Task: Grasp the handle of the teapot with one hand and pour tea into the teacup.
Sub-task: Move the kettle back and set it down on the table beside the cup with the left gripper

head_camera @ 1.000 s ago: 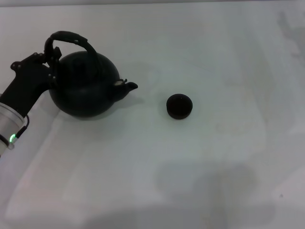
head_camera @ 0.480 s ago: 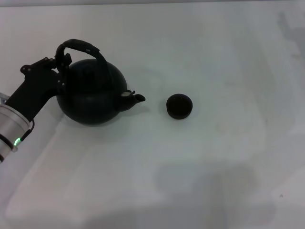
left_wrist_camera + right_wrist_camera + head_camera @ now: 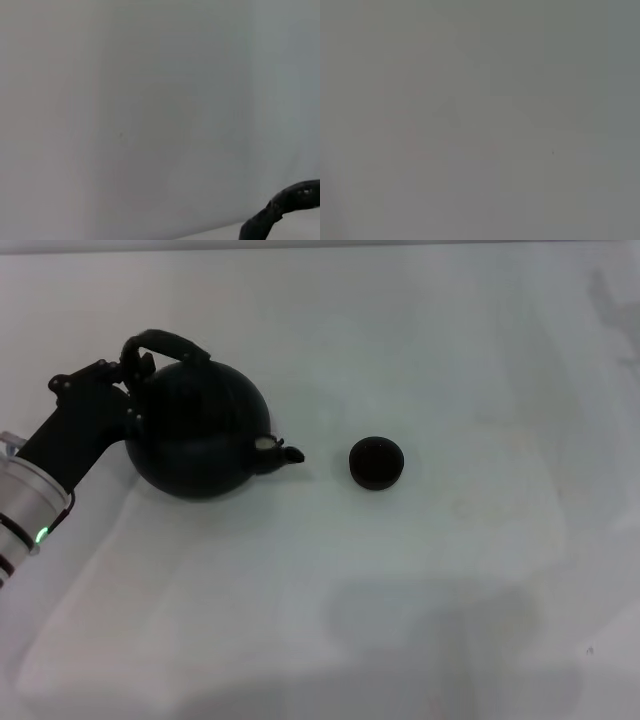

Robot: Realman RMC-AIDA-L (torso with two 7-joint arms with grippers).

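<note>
Teapot [image 3: 198, 432] set down nearer teacup [image 3: 376, 462], left end effector [image 3: 122, 375] on handle [image 3: 165, 343]

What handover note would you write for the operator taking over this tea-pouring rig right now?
Left claw: at the dark arched handle of the round matte-black teapot, apparently gripping it.
Right claw: out of view.
Teapot stands upright, stubby spout aimed at the small dark round teacup, a gap between them on the white table.
Done: handle taken.
Left: let go of the handle.
</note>
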